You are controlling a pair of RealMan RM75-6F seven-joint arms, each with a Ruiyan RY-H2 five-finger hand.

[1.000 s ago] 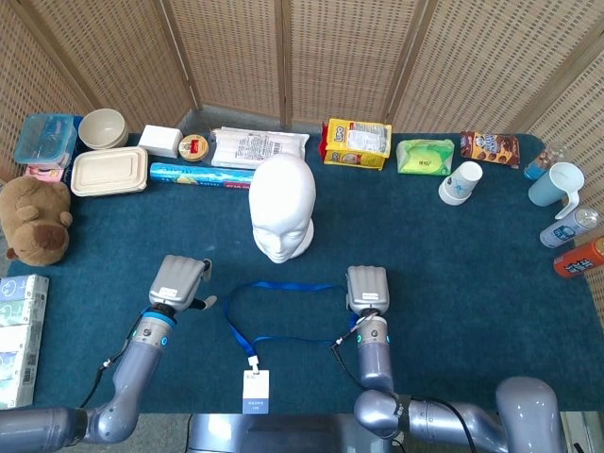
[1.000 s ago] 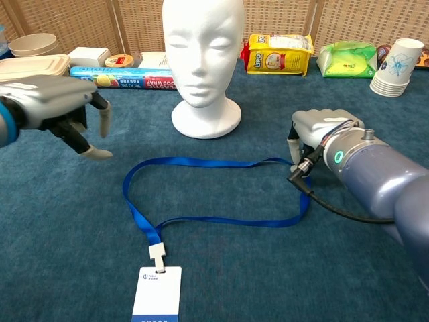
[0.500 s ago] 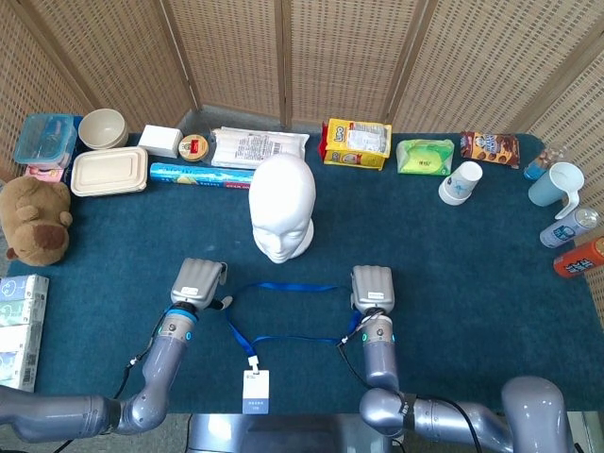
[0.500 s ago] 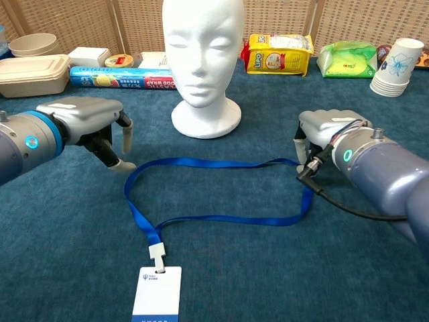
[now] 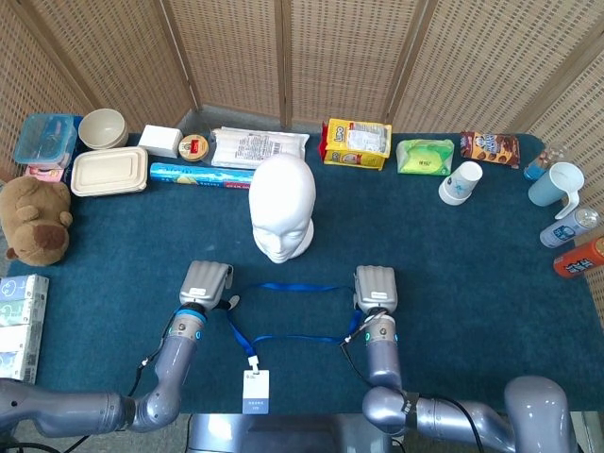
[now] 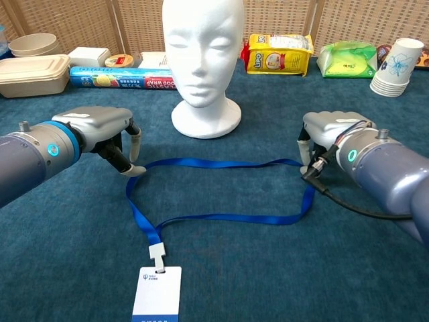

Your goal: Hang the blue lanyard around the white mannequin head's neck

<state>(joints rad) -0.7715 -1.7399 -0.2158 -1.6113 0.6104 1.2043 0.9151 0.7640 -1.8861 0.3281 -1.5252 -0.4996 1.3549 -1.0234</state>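
Note:
The white mannequin head point(image 5: 281, 209) point(image 6: 202, 60) stands upright at the table's middle, facing me. In front of it the blue lanyard point(image 5: 283, 286) point(image 6: 208, 162) lies flat as a wide loop, its white badge point(image 5: 255, 391) point(image 6: 156, 293) nearest me. My left hand point(image 5: 208, 283) point(image 6: 100, 124) hovers at the loop's left end with fingers apart and pointing down, one fingertip point(image 6: 134, 169) touching the strap. My right hand point(image 5: 375, 288) point(image 6: 328, 131) sits at the loop's right end, fingers curled down onto the strap, whose corner disappears under them.
Along the back stand a yellow box point(image 5: 357, 143), a green pack point(image 5: 425, 156), paper cups point(image 5: 461, 182), a foil roll point(image 5: 201, 174) and food containers point(image 5: 109, 171). A brown plush toy point(image 5: 36, 219) sits far left, bottles point(image 5: 576, 243) far right.
My left hand has come in from the left and lowered to the loop's left end. My right hand has shifted slightly right, and the strap's right corner went with it.

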